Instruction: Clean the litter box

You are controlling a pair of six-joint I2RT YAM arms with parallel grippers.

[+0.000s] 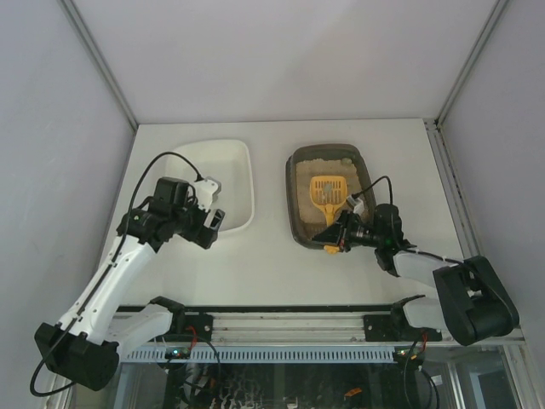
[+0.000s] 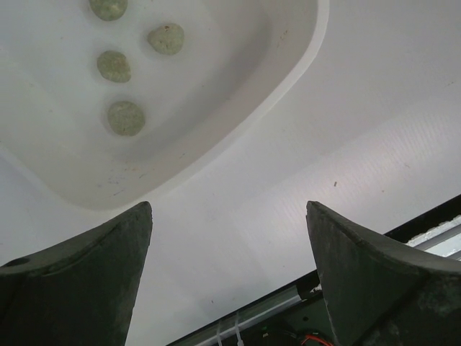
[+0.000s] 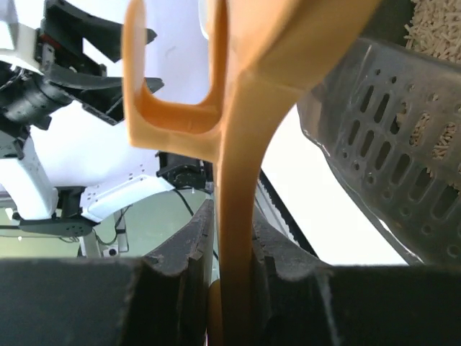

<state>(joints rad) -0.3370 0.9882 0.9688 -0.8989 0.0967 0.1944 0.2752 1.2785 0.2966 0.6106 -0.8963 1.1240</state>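
Litter box: the box stands on the table, right of centre and towards the far side, just right of a white tray. Pale litter covers its floor.
Scoop: the yellow scoop is held up above the litter in the middle of the box. Its handle runs back over the near rim.
Right gripper: the right gripper is clamped on the scoop handle at the box's near rim. The wrist view shows the handle pinched tight between the jaws.
Left gripper: the left gripper has its jaws spread wide with nothing between them. It hangs over bare table just off the tray's near right corner.
Done: four greenish-grey clumps lie in the white tray, so part of the scooping looks finished.
Left: with the scoop lifted clear of the litter, sifting seems under way. Whatever turns up would have to go to the tray.
Progress: probably past the middle, but this is a guess.
Hidden: no clumps show on the litter from above. Any that are buried or under the scoop head cannot be seen.
Cut off: the left wrist view crops the tray's far part, so there may be more clumps than the four.
Unclear: from above, the tray's contents sit behind the left arm. The right wrist view shows the handle, a stretch of ribbed rim and only a little litter.
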